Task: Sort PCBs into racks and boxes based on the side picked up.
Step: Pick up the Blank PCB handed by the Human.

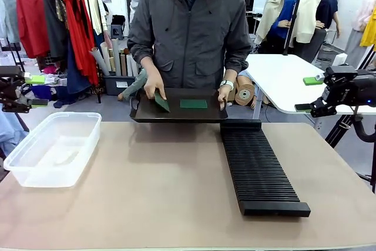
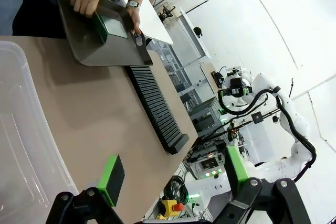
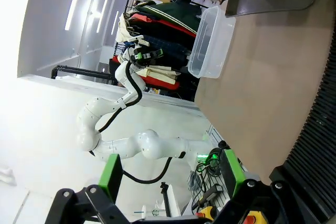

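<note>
the tan surface (image 1: 164,192) has a wide bare stretch through its middle, running from the near edge to the far edge. the clear box (image 1: 53,145) sits at the left, its left wall close to the surface's left edge. the black rack (image 1: 258,168) lies right of centre, reaching from the far edge toward the near edge and stopping short of it, with bare surface on both sides. at the far edge a person holds a black tray (image 1: 176,119) by both ends, its near rim at the surface's far edge and just beside the rack's far end. in the tray the flat pcb (image 1: 193,103) lies level, and the tilted pcb (image 1: 161,103) leans up under the person's hand (image 1: 154,85). the left claw (image 1: 36,91) hangs beyond the left edge, far of the box, spread wide in free air. the right claw (image 1: 308,94) hangs off to the right, well apart from the rack, spread wide too and touching nothing.
</note>
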